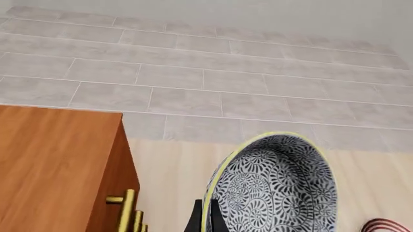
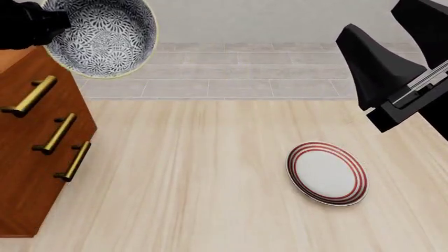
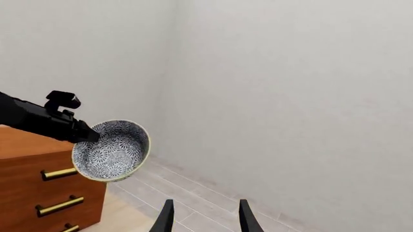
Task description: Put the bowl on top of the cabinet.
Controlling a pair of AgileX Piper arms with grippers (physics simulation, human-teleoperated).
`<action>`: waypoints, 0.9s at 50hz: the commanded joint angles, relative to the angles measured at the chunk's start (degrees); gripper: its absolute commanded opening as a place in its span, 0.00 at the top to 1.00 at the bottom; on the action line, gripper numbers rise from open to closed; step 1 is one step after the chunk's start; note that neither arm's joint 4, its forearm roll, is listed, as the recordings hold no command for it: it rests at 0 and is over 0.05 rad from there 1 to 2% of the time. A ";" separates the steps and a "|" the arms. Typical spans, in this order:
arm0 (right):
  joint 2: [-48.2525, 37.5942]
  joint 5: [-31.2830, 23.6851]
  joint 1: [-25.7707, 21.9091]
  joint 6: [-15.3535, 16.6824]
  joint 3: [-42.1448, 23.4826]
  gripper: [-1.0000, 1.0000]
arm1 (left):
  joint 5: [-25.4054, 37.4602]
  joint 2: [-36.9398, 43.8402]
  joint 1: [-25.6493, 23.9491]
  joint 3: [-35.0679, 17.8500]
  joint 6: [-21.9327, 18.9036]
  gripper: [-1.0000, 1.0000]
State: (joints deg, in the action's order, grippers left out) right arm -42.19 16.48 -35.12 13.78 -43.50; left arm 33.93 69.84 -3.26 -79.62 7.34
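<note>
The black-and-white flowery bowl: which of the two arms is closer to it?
Left. The left gripper pinches the rim of the deep black-and-white floral bowl, tilted in the air beside the reddish-brown wooden cabinet. The right gripper hangs open, well apart.

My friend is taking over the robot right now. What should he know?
Left end effector: shut on the rim of the bowl, holding it tilted in the air beside the cabinet's top edge.
Right end effector: open, empty, raised over the right side.
Cabinet: at the left, top bare where visible.
Red-ringed plate: on the table, not part of the job.
Done: bowl lifted.
Left: move it over the cabinet top, set it down, let go.
</note>
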 commanded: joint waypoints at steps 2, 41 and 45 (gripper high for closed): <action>0.37 -0.23 -0.11 0.01 -0.02 0.00 | 0.70 -2.66 4.07 -0.79 -1.76 1.00; 0.13 0.26 -0.49 0.10 0.12 0.00 | 1.72 -6.10 15.72 -0.79 -3.98 1.00; 0.15 0.21 -0.45 0.04 0.11 0.00 | 1.57 -6.22 16.77 -0.46 -4.38 1.00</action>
State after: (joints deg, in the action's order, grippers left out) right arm -42.15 16.77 -35.53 13.85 -43.43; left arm 35.68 64.11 11.11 -79.97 3.92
